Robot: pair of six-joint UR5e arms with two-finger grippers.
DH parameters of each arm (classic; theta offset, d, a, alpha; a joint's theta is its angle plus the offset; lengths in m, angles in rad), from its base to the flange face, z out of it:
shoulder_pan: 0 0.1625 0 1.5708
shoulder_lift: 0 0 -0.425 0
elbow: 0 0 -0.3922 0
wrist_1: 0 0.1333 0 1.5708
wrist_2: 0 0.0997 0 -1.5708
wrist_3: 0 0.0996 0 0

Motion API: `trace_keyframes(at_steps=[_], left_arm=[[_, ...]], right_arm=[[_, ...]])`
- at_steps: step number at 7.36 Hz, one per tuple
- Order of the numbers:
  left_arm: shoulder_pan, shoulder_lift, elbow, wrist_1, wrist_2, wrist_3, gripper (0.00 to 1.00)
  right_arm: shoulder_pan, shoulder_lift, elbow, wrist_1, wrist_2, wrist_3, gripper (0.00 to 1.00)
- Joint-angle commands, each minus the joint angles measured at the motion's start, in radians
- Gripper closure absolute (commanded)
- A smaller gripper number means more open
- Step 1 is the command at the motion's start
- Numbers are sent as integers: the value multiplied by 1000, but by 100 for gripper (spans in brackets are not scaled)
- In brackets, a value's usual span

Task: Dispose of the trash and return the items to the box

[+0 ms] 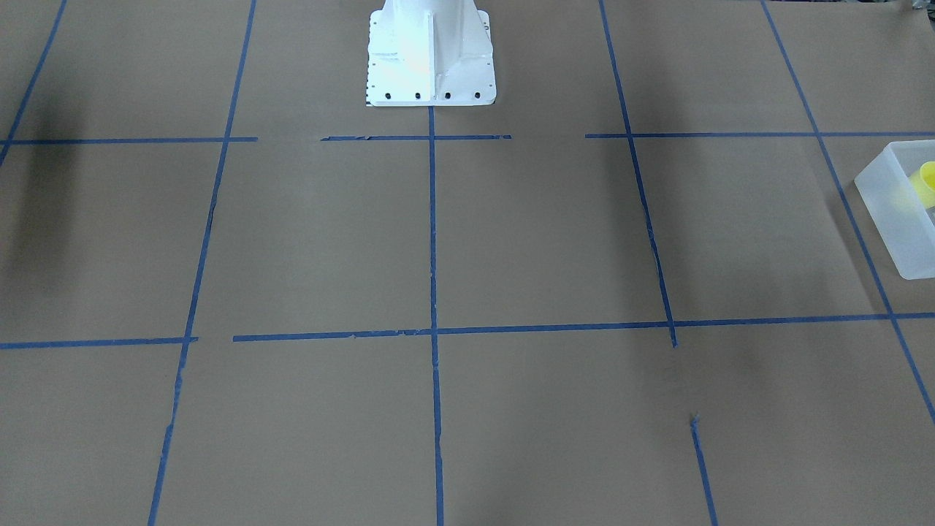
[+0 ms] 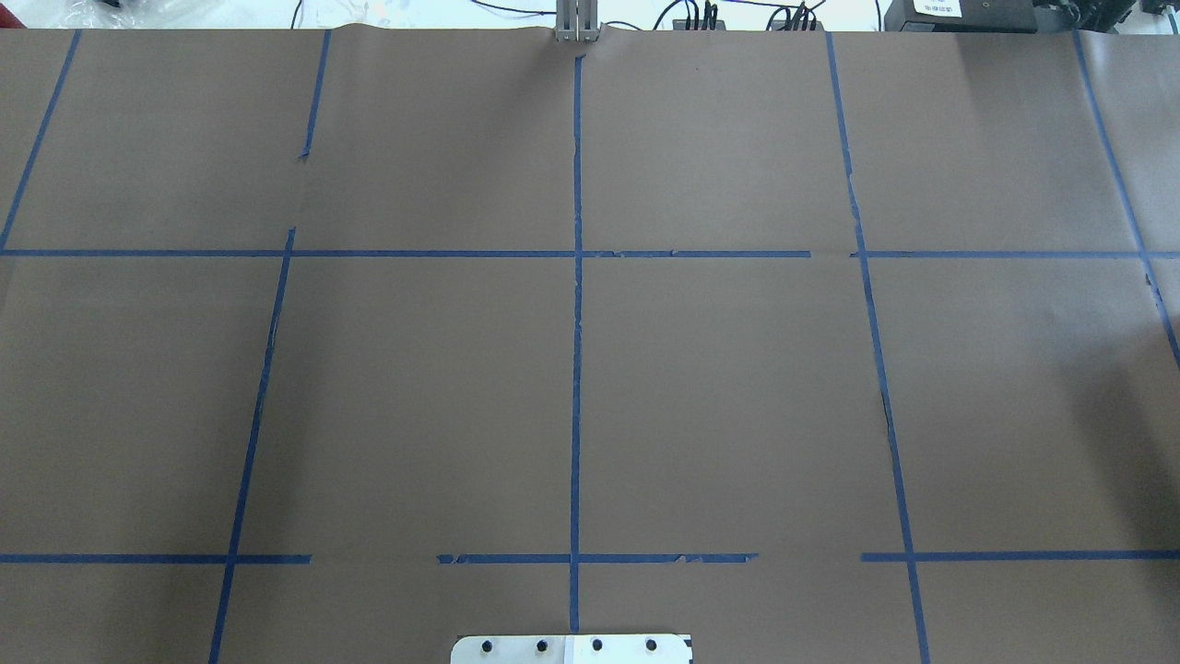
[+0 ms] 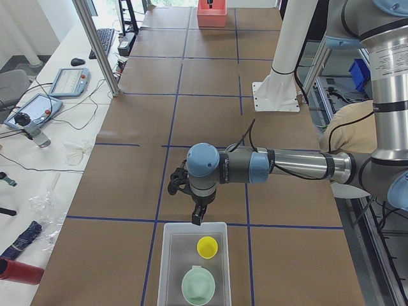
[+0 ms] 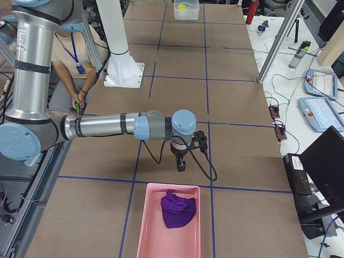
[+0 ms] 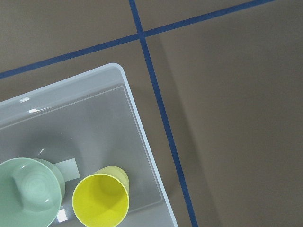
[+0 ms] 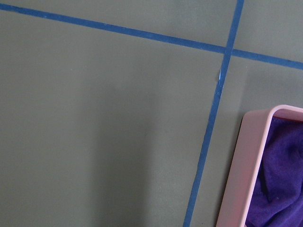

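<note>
Left pincer hangs at the end of the box, opening cannot be told. Cup and bowl sit upright side by side in the box. Right pincer hangs over the tabletop just short of the pink tray, opening likewise unclear. Purple cloth lies in the tray.

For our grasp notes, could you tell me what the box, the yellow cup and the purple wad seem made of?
Box: likely frosted translucent plastic; the table shows dimly through it and its rim glints. Yellow cup: seemingly smooth plastic, evenly coloured. Purple wad: apparently soft matte cloth, creased into folds.
</note>
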Motion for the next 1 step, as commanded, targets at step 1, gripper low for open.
trace_keyframes(at_steps=[1], left_arm=[[-1, -33, 7, 0, 2, -3, 0]], right_arm=[[0, -7, -2, 0, -2, 5, 0]])
